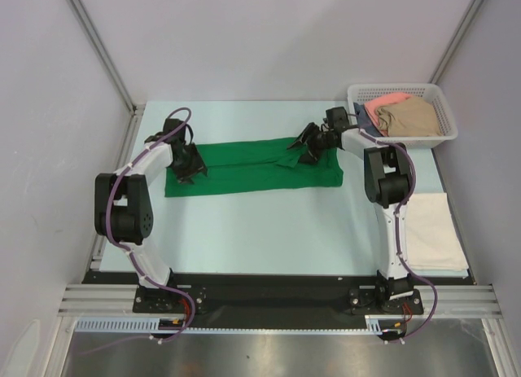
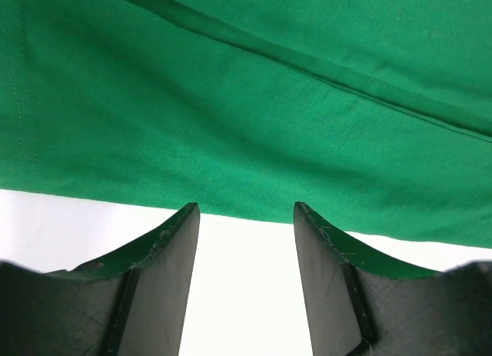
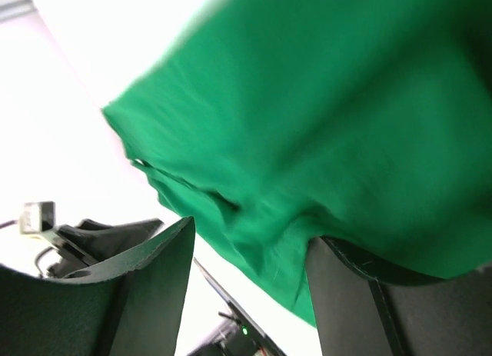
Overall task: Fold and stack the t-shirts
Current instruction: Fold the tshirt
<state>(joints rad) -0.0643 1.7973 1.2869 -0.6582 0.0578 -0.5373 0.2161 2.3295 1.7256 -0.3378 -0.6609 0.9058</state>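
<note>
The green t-shirt (image 1: 244,169) lies as a long strip; left tool (image 2: 246,214), right tool (image 3: 250,233) wide.

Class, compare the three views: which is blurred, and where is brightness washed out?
Top external: sharp, evenly lit. Left wrist: green t-shirt crisp, seams clear, but the table is blown out white. Right wrist: the shirt is smeared by blur, table again washed out.
</note>
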